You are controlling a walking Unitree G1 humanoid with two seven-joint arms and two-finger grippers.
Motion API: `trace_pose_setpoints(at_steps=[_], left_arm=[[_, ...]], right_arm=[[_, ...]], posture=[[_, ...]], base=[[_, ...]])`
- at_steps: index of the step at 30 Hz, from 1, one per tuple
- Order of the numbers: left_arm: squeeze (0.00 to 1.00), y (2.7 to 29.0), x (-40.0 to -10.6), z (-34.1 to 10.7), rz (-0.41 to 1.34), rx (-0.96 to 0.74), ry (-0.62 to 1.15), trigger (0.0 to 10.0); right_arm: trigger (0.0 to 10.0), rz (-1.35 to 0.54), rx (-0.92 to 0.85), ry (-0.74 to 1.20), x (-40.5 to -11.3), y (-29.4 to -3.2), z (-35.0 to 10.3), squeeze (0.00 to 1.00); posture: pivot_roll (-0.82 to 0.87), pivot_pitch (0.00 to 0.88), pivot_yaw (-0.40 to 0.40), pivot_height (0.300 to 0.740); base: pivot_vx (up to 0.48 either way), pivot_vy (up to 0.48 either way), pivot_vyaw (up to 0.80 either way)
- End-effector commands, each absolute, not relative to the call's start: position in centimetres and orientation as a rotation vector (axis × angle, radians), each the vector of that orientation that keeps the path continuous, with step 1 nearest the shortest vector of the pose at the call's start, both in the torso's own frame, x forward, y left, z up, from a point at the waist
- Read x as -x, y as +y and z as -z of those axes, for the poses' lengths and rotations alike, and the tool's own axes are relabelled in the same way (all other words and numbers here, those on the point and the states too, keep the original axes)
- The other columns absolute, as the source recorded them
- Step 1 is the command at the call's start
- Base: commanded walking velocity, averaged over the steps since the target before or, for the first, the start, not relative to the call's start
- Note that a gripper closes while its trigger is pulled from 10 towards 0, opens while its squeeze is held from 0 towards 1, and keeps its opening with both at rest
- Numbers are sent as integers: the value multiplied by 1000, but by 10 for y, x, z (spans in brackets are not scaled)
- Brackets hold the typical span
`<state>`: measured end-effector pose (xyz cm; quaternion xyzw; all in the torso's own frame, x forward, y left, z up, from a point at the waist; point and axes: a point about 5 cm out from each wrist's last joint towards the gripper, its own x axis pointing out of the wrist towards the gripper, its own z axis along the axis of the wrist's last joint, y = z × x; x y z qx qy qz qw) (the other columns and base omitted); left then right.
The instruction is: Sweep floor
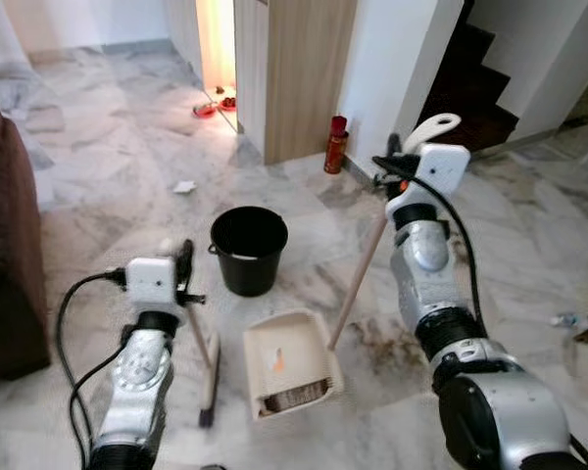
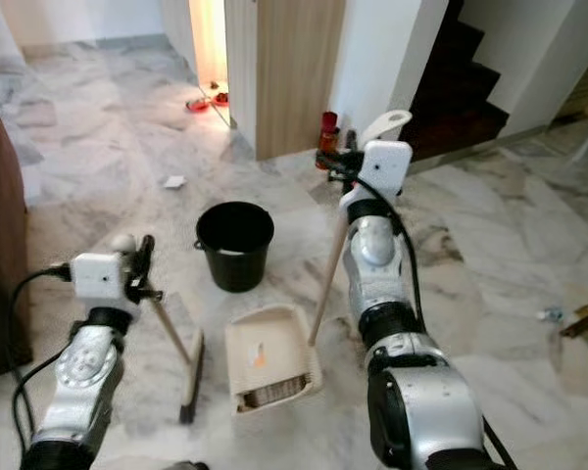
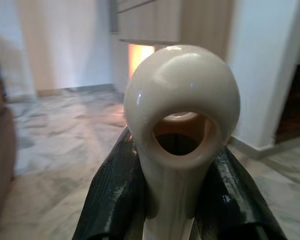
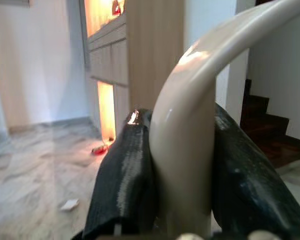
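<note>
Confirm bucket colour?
Black bucket, clearest in the left eye view.

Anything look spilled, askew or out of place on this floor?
Yes. A brownish dirt smear stains the marble right of the dustpan, unswept. A scrap of white litter lies beyond the black bucket, and a red spray can stands on the floor by the wall.

Both head views look forward and down from standing height across a marble floor, sharing the black bucket, the cream dustpan and a wooden cabinet. The left wrist view sits very near the broom handle, looking along it toward that cabinet and a white wall. The right wrist view, equally near the dustpan handle, faces the cabinet and dark stairs.
</note>
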<state>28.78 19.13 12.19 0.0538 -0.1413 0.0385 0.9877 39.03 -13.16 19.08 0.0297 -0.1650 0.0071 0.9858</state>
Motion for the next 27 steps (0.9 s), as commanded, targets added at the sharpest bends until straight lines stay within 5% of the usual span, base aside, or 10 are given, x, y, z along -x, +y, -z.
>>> trace_pose_setpoints(at_steps=[1,27], left_arm=[[0,192,-288,-136,-96,-136,-337,10000],[0,207,-276,-138,-149,-166,-314,10000]], right_arm=[[10000,-17,-58,-343,-392,-136,-197,0],[10000,195,-70,-196,-380,-191,-155,0]], posture=[[257,0,-175,740],[237,0,-172,740]], base=[[0,0,0],[0,0,0]])
